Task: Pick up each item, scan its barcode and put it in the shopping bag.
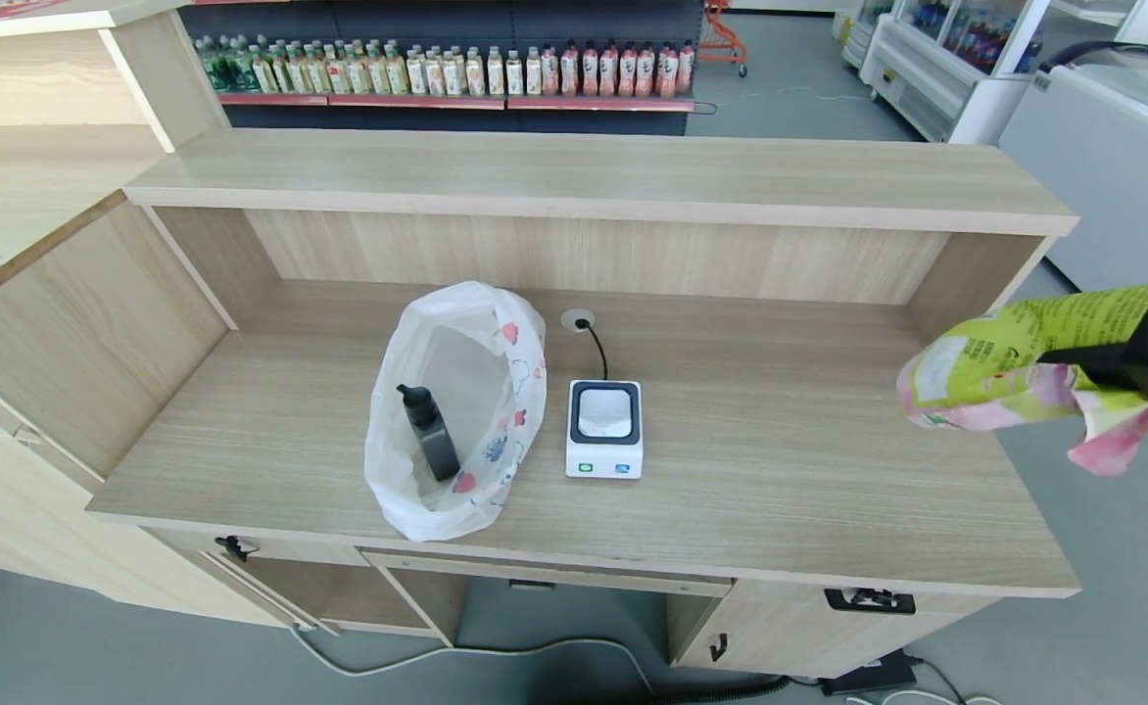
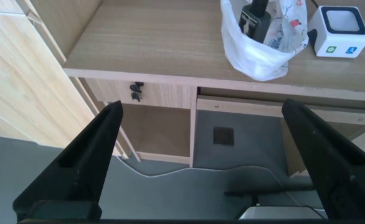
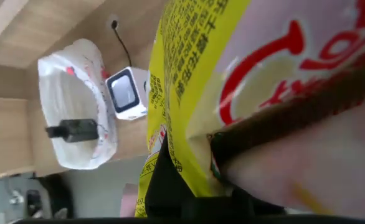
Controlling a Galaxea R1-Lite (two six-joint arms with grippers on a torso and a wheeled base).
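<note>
**Snack bag in my right grip, left fingers spread wide**

My right gripper (image 1: 1076,376) is closed around a yellow-green and pink snack bag (image 1: 990,370). I hold it in the air off the right end of the wooden counter (image 1: 789,470), with its printed face turned toward the counter. From my right wrist the packet's yellow side (image 3: 192,81) is right up against the lens.

My left gripper (image 2: 202,115) is held high in front of the counter's near edge. Its two dark fingers (image 2: 94,155) are spread far apart with nothing between them.

On the counter the white shopping bag (image 1: 527,387) lies with its mouth open, and a dark pump bottle (image 1: 432,438) is inside it. Just beside the bag, on its right, sits the white barcode scanner (image 1: 604,428), window facing up. Its black cable (image 1: 597,351) runs back to a hole in the countertop.
</note>
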